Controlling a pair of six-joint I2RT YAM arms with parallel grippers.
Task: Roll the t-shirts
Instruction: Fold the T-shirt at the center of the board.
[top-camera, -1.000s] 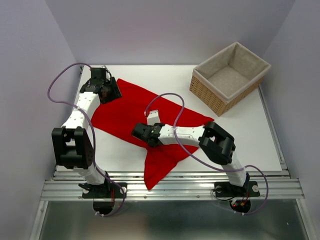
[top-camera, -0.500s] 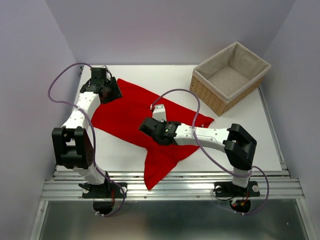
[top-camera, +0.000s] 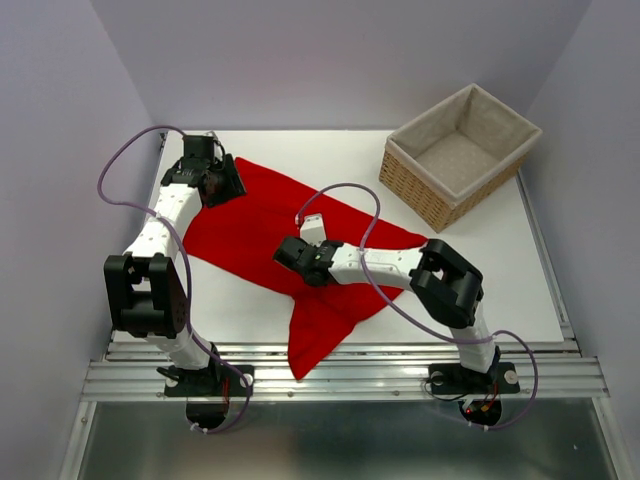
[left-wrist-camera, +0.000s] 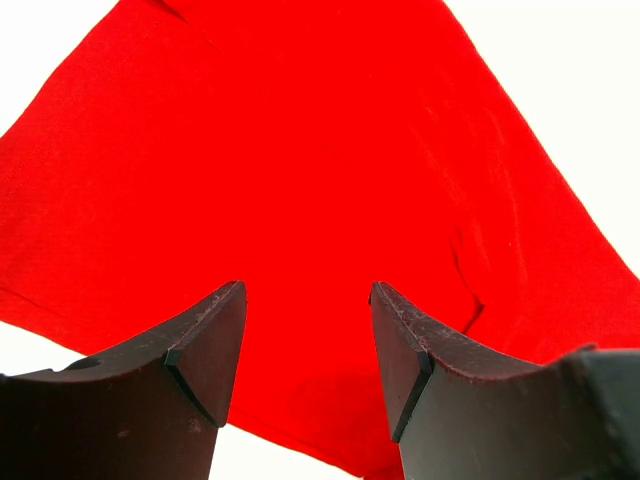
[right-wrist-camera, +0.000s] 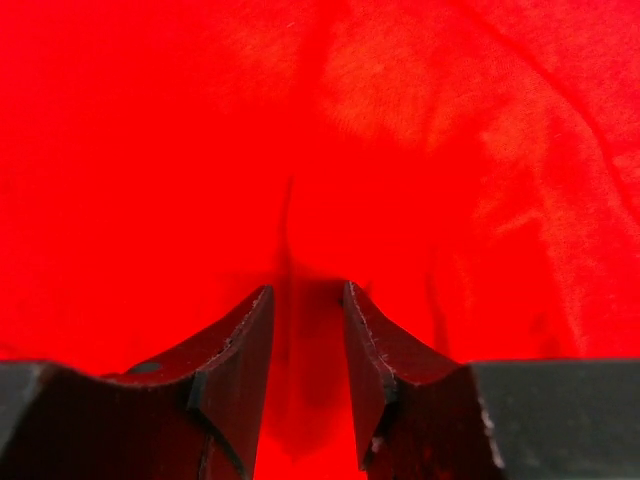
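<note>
Wicker basket (top-camera: 460, 155) stands tall on the far right corner of the counter (top-camera: 520, 280), the one solid wall out here. In front of the basket, bare counter runs open to the near edge. Left of the basket the t-shirt (top-camera: 250, 225) lies flat and low, but the right arm (top-camera: 380, 266) stretches across it, its cable (top-camera: 345, 186) looping up. Farthest left of the basket, the left arm (top-camera: 165, 215) lines the counter's edge.

red t-shirt (top-camera: 250, 230): 1 | wicker basket (top-camera: 430, 195): 1 | table (top-camera: 500, 270): 1 | arms: 2, left arm (top-camera: 165, 215), right arm (top-camera: 380, 268)
</note>
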